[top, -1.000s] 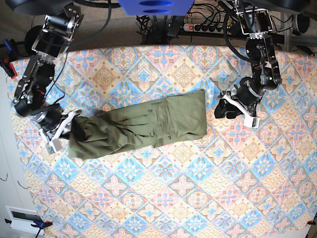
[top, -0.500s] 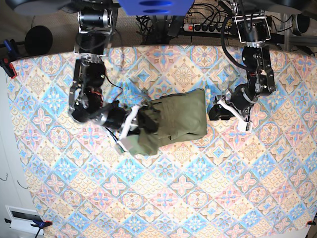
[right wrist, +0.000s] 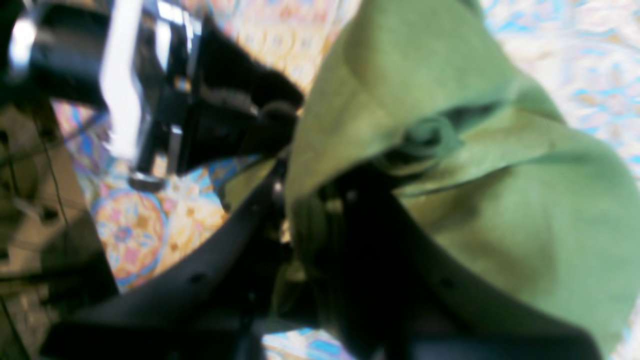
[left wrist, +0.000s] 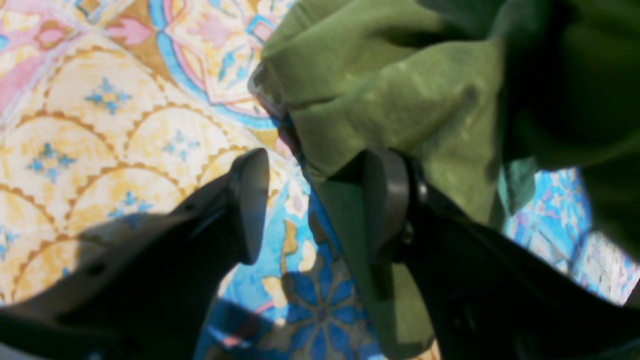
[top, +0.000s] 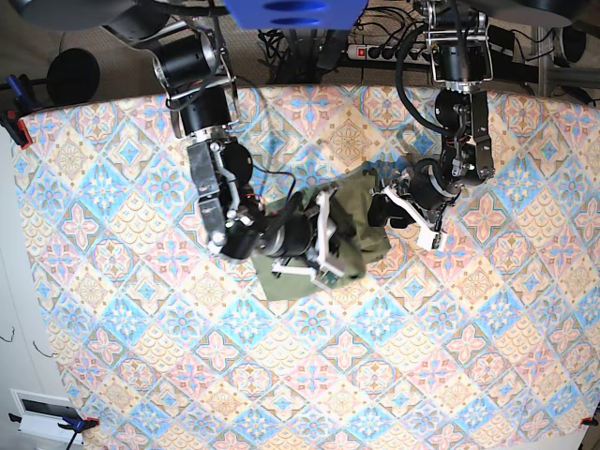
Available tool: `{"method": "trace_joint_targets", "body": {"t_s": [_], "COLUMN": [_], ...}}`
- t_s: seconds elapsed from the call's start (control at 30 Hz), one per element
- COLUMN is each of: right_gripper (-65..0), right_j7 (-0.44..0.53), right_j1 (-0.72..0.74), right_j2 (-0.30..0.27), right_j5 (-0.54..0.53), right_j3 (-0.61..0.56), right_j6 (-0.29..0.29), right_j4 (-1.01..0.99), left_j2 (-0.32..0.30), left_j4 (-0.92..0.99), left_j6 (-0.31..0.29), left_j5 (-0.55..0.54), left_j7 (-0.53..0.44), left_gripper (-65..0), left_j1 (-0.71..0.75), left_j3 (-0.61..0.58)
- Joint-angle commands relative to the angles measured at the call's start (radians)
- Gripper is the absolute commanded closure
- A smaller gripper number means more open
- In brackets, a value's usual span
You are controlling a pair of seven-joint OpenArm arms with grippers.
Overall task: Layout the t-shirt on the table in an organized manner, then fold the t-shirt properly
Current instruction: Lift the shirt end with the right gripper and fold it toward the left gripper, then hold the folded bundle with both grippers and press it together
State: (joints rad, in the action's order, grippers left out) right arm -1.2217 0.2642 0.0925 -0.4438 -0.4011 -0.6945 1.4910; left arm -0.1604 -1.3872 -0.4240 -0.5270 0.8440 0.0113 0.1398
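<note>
Fold step in hand, as you can judge it. The t-shirt (top: pixel 352 225) lies near the middle of the table (top: pixel 487 356), bunched into a compact, uneven block, not a flat rectangle.

Right gripper (top: pixel 323 246): jaws nearly closed, pinching a bundle of olive fabric. In the right wrist view the cloth drapes over and around the fingers (right wrist: pixel 320 235), so you cannot see exactly which edge is caught. In the base view this arm reaches across the shirt, its gripper over the garment's middle.

Left gripper (left wrist: pixel 312 205): jaws part open, holding nothing. In the left wrist view one finger (left wrist: pixel 250 200) sits over bare tablecloth; the other (left wrist: pixel 382 200) is against or just under the shirt's near edge. Cloth lies partly in the gap, no grip made. In the base view it sits at the shirt's edge on the view's right.

Judgement: you are mid-fold, with one end carried over toward the other.

Next move calls for:
- lower the held end square onto the layer below, edges aligned, before you release;
- use the left gripper to pin or take the near edge so the stack does not slide;
- watch for fabric snagged on the right fingers at release; the fold looks lumpy and may need flattening.
</note>
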Motion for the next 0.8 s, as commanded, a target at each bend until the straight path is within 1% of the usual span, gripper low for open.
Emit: {"method": "trace_joint_targets", "body": {"t_s": [0.0,0.07,0.13,0.17,0.2,0.27,0.37,0.43,0.57,0.67,0.77], "right_gripper": [-0.7,-0.7,-1.3,-3.0,-6.3,-15.3,-27.6,-32.0,-32.1,-32.1,-32.1], "right_j7": [0.024,0.036,0.078,0.107,0.138,0.17,0.185,0.187,0.184,0.185,0.188], "right_j1": [0.02,0.02,0.022,0.024,0.037,0.063,0.065,0.063,0.039,0.02,0.007], "right_j2": [0.01,0.01,0.01,0.006,0.005,0.005,0.005,-0.006,-0.043,-0.058,-0.056], "right_j5": [-0.026,-0.025,-0.023,-0.017,0.004,0.061,0.099,0.098,0.095,0.095,0.096], "right_j3": [-0.028,-0.069,-0.118,-0.152,-0.187,-0.229,-0.207,-0.152,-0.04,0.001,0.026], "right_j6": [-0.004,-0.004,-0.004,-0.004,-0.004,-0.004,-0.004,-0.004,-0.004,-0.004,-0.004], "right_j4": [0.01,0.004,-0.014,-0.033,-0.043,-0.046,-0.037,0.024,0.179,0.204,0.196], "left_j2": [-0.001,0.0,0.002,0.002,0.002,0.0,-0.009,-0.011,-0.055,-0.117,-0.166], "left_j4": [-0.013,-0.013,-0.013,-0.013,-0.013,-0.019,-0.021,-0.021,-0.021,-0.021,-0.022], "left_j6": [-0.009,-0.009,-0.009,-0.009,-0.009,-0.009,-0.009,-0.009,-0.009,-0.009,-0.009], "left_j5": [-0.018,-0.02,-0.02,-0.022,-0.022,-0.023,-0.043,-0.086,-0.201,-0.289,-0.385], "left_j7": [-0.021,-0.021,-0.021,-0.021,-0.021,-0.021,-0.021,-0.018,-0.018,-0.018,-0.018], "left_gripper": [-29.9,-29.9,-29.9,-29.9,-29.9,-29.9,-29.9,-29.9,-29.9,-29.8,-29.8], "left_j1": [-0.017,-0.017,-0.017,-0.017,-0.015,-0.009,0.006,0.025,0.074,0.114,0.152], "left_j3": [0.001,0.001,0.001,0.001,0.002,0.004,0.007,0.042,0.125,0.131,0.133]}}
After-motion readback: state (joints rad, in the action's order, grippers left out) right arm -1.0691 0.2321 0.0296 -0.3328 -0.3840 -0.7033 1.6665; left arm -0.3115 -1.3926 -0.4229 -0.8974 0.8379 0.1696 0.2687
